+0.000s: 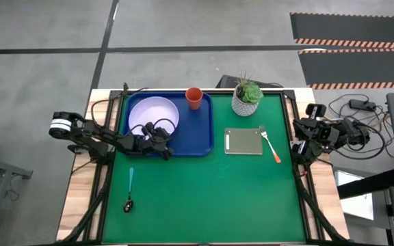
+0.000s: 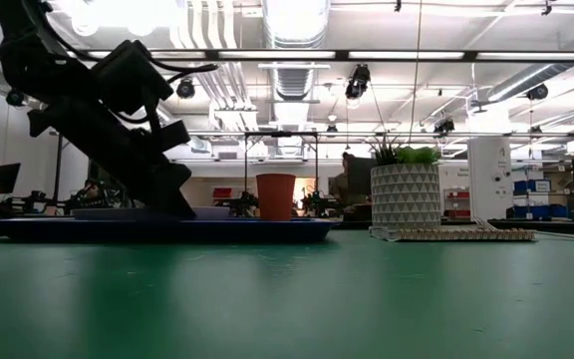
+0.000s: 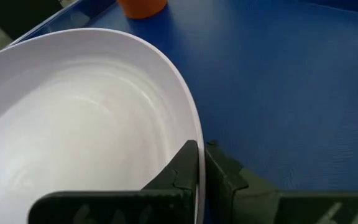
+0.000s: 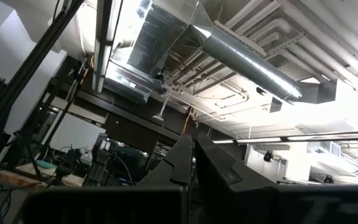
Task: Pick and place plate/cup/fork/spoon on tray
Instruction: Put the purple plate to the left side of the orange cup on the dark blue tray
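A green desk (image 2: 287, 299) fills the lower half, seen level from its surface. At about nine o'clock a dark robot arm (image 2: 98, 110) slants down from the upper left onto a low blue tray (image 2: 167, 230), whose rim runs as a thin blue band from the left edge toward the centre. Its claw is hidden at the tray. An orange-red cup (image 2: 275, 196) stands upright on the tray near the centre. At about three o'clock, apart from the tray, a white patterned pot with a green plant (image 2: 405, 194) sits beside a thin flat pad (image 2: 456, 234). Behind lies a workshop with ceiling lights and ducts.
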`<state>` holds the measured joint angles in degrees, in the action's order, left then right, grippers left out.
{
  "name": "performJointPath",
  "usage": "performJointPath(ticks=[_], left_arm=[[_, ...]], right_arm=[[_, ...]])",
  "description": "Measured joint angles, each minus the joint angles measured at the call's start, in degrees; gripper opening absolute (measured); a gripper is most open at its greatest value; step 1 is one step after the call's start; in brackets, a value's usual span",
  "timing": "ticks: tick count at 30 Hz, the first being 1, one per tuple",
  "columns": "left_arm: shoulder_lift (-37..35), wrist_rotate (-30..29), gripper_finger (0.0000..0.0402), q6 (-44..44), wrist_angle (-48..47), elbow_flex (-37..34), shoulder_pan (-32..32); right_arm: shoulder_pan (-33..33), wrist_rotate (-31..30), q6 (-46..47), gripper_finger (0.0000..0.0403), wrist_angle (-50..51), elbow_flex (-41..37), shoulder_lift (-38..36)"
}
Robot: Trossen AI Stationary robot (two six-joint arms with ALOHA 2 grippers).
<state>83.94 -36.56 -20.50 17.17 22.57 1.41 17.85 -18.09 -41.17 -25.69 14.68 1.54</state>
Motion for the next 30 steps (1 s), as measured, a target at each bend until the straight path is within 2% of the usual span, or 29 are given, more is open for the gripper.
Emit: performJointPath(ticks=[22, 30], left_arm=[[0.0, 0.0, 0.0001, -0.3, 0.0, 0.0, 0.0], [0.0, 0.5, 0.004, -1.9, -0.2, -0.1, 0.0]], right_arm=[[0.0, 0.0, 0.1, 0.0009, 0.1, 0.0, 0.0], [0.0, 0.0, 0.2, 0.0009, 0.1, 0.0, 0.0]])
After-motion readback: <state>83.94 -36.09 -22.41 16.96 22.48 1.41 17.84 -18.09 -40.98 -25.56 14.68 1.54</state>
